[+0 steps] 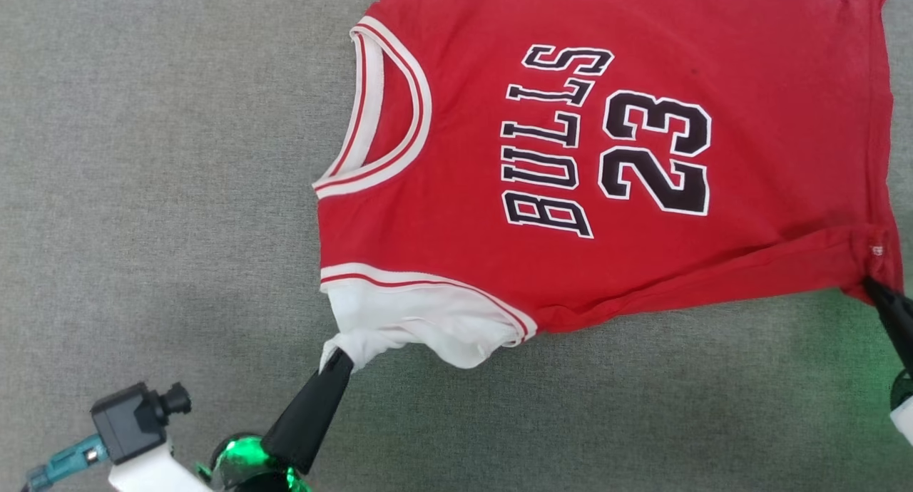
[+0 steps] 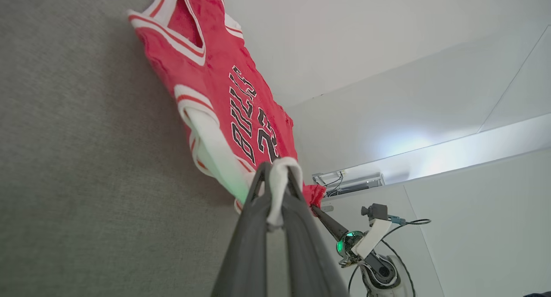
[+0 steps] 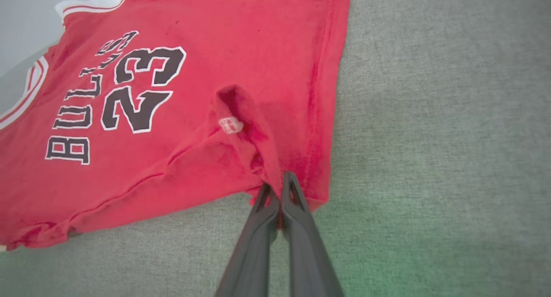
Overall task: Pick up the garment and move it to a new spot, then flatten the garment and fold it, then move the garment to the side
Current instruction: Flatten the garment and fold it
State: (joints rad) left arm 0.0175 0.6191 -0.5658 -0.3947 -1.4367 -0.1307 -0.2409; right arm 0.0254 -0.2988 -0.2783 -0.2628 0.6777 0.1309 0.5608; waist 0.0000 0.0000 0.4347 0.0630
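The garment (image 1: 642, 264) is a red T-shirt lying chest-up on the grey surface, its black letters and number turned sideways, the collar toward the left. My left gripper (image 1: 341, 358) is shut on the near white sleeve (image 1: 421, 321); in the left wrist view the white cloth (image 2: 279, 189) sits pinched between the fingers. My right gripper (image 1: 871, 287) is shut on the garment's near hem corner at the right, and the right wrist view shows red cloth (image 3: 241, 129) bunched up just ahead of the closed tips (image 3: 279, 187). The near side edge is creased between the two grips.
The grey fabric surface (image 1: 143, 192) spreads wide to the left and along the near side. My left wrist camera (image 1: 132, 421) sticks up at the lower left. In the left wrist view, my right arm (image 2: 366, 245) and a white wall lie beyond the garment.
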